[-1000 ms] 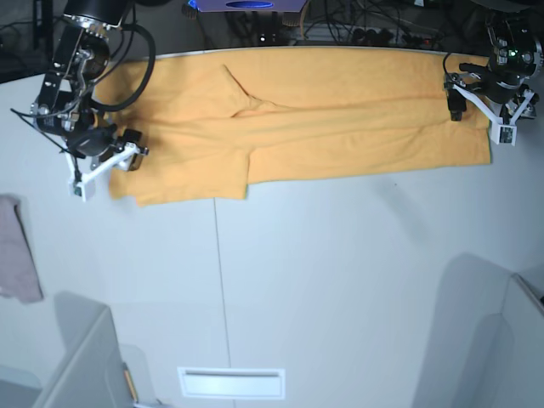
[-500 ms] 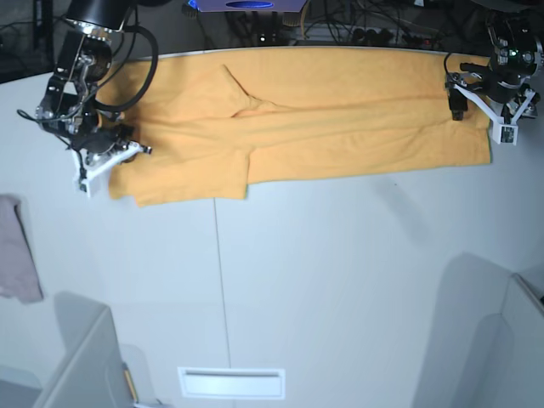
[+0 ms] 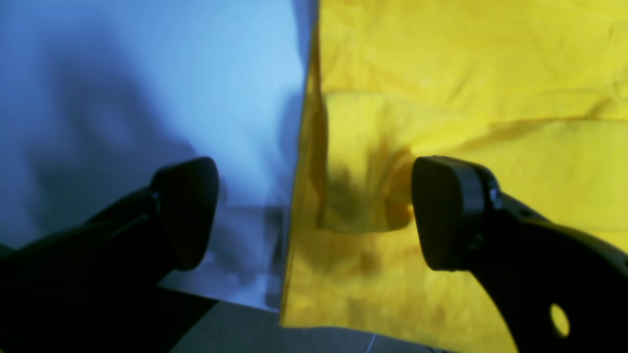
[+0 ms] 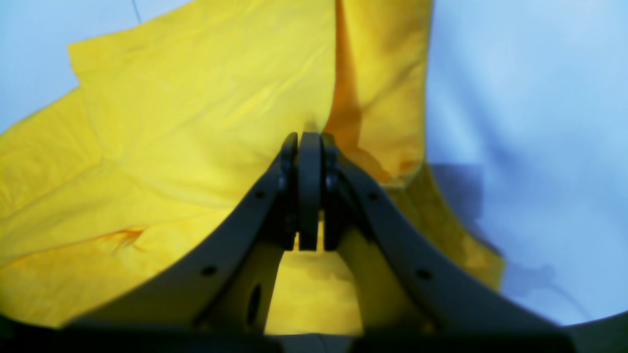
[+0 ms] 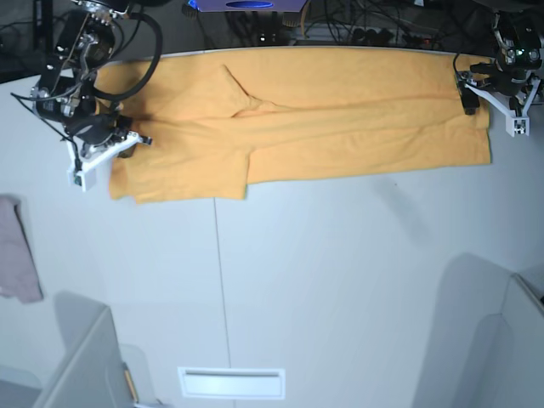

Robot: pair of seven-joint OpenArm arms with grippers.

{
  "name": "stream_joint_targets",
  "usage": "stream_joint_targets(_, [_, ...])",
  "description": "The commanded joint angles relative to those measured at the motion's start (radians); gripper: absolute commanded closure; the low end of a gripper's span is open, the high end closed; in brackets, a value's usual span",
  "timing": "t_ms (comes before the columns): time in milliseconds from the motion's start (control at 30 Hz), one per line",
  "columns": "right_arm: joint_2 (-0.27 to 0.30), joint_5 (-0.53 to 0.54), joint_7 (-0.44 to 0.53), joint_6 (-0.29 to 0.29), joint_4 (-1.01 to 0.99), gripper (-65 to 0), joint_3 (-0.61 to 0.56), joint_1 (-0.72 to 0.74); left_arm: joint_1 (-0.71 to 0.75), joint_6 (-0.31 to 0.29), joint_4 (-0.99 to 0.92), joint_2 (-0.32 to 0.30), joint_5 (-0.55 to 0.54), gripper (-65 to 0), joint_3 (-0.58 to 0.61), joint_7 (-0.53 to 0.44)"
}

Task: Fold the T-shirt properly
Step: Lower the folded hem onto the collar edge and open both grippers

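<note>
On left wrist view: left tool spread wide, straddling T-shirt edge, nothing gripped. On right wrist view: right tool pinched closed against cloth; actual hold undetermined. On base view: shirt lengthwise-folded along far surface; crosswise folds judged outstanding.

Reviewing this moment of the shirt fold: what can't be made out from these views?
- Whether the shut right gripper actually pinches the T-shirt: in the right wrist view the fingers cover the contact, and in the base view it is too small.
- The pinkish cloth: cut off by the base view's left edge.
</note>
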Motion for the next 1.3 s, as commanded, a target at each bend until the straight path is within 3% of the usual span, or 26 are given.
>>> stream_joint_targets(0, [0.006, 0.043, 0.015, 0.005, 0.021, 0.0, 0.002, -0.006, 0.006, 0.006, 0.011, -0.017, 0.0, -59.6, -0.008, -0.011])
stream_joint_targets(167, [0.032, 0.177, 0.023, -0.005, 0.021, 0.0, 0.002, -0.055, 0.006, 0.006, 0.008, -0.017, 0.002, -59.6, -0.008, -0.011])
stream_joint_targets(633, [0.072, 0.057, 0.014, -0.005, 0.015, 0.0, 0.002, -0.082, 0.006, 0.006, 0.008, -0.02, 0.002, -59.6, -0.008, -0.011])
stream_joint_targets(1267, [0.07, 0.053, -0.005, -0.005, 0.013, 0.0, 0.002, -0.113, 0.01, 0.006, 0.013, -0.022, 0.002, -59.6, -0.008, -0.011])
